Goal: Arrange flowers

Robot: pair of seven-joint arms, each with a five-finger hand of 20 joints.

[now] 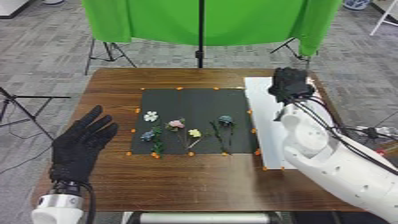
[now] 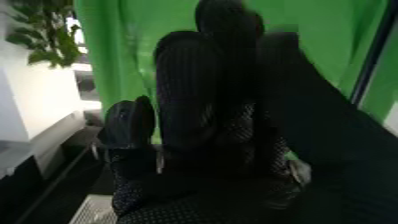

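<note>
The small round blue flower with long green stems (image 1: pixel 226 120) lies on the square black mat (image 1: pixel 187 100), right of its middle. Its blossom points to the mat's far edge, its long axis running from there back towards me. Left of it on the mat lie the pale yellow blossom (image 1: pixel 195 133), the pink one (image 1: pixel 176 124), a second blue one with leafy greenery (image 1: pixel 147 135) and the flat white one (image 1: pixel 151 116).

So I judge most of the arranging is left: these five wait in loose spacing. Something pale and reddish (image 1: pixel 311 82) sits beyond the mat's far right corner; I can't tell whether it is a flower already placed.

My right hand (image 1: pixel 289 89) is there too, over the long white sheet (image 1: pixel 267 115) right of the mat, fingers relaxed, mostly together; whether they carry anything I cannot tell. My left hand (image 1: pixel 78 149), left of the mat, has its fingers straight, the thumb apart.
</note>
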